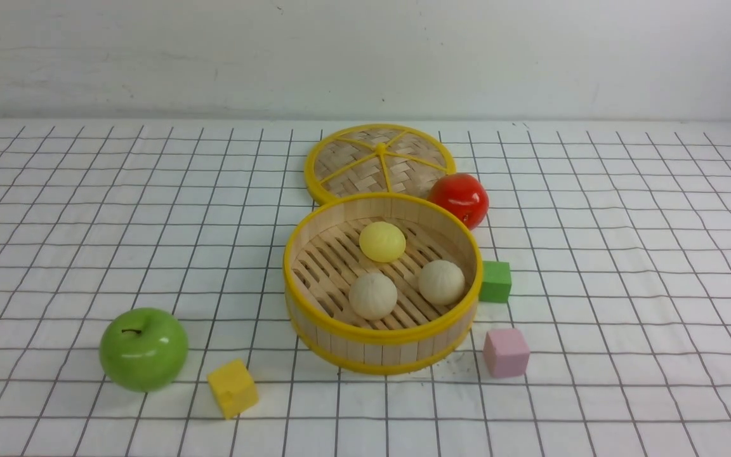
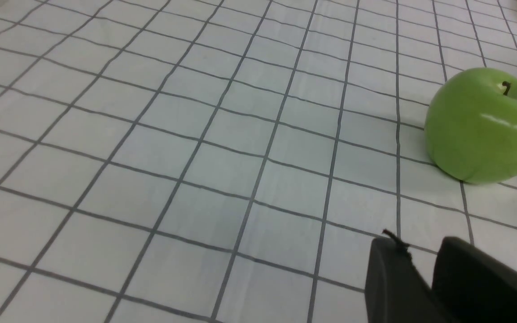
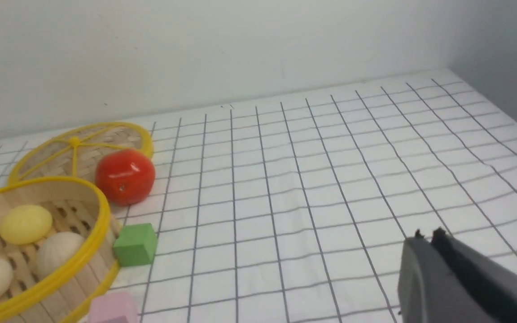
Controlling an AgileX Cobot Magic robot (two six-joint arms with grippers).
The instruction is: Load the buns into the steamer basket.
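Grippers: my right gripper (image 3: 427, 237) sits closed and empty; the left gripper (image 2: 413, 255) I cannot tell. Three matte dome buns (image 1: 382, 241) lie inside the round light-wood steamer basket (image 1: 381, 333); I judge nothing remains but resting.

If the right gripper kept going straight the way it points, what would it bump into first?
Probably nothing on the table. The right gripper points across bare checkered cloth toward the white wall. The red apple and green cube sit well off to the side. Depth is hard to judge.
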